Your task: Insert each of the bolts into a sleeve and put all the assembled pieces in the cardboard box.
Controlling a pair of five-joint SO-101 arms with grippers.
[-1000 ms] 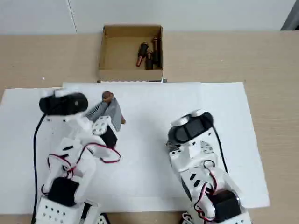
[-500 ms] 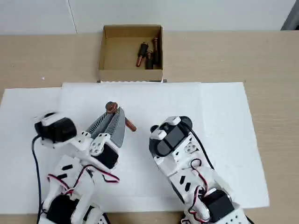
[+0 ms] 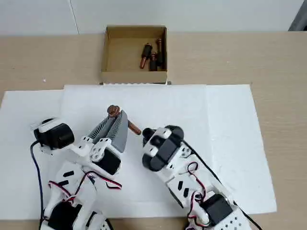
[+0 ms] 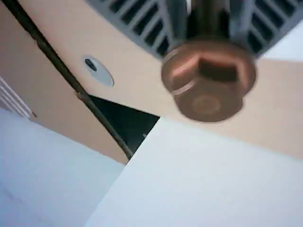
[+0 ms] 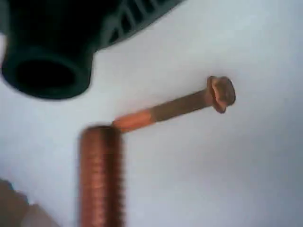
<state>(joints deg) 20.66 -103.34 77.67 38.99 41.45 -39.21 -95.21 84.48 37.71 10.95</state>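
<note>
Your left gripper (image 3: pixel 118 116) is closed on a bolt (image 4: pixel 208 80), whose copper hex head sticks out just past the fingertips. Your right gripper (image 5: pixel 102 35) is closed around a dark sleeve (image 5: pixel 45 71), whose open mouth shows in the right wrist view.

Since half a second ago the right arm (image 3: pixel 160 148) has swung across toward the left gripper and now sits just beside it. The left gripper has barely shifted in that time. A second ago it was farther forward, nearer the box, and the two arms were well apart.

Between the two grippers, a copper shaft end (image 3: pixel 135 128) pokes out from beside the left gripper. It belongs to the held bolt. In the right wrist view a threaded shaft (image 5: pixel 100 175) stands near the sleeve but not in its mouth. Beyond it a second bolt (image 5: pixel 176 106) shows against the white sheet (image 3: pixel 192 105).

Ahead of the left fingertips the white sheet runs to its far edge. Just past that edge stands the cardboard box (image 3: pixel 122 52), well apart from both grippers. It holds assembled pieces (image 3: pixel 152 55) against the wall on the right gripper's side. The sheet stretches wide beyond the right arm's outer side, then gives way to the table (image 3: pixel 259 62).
</note>
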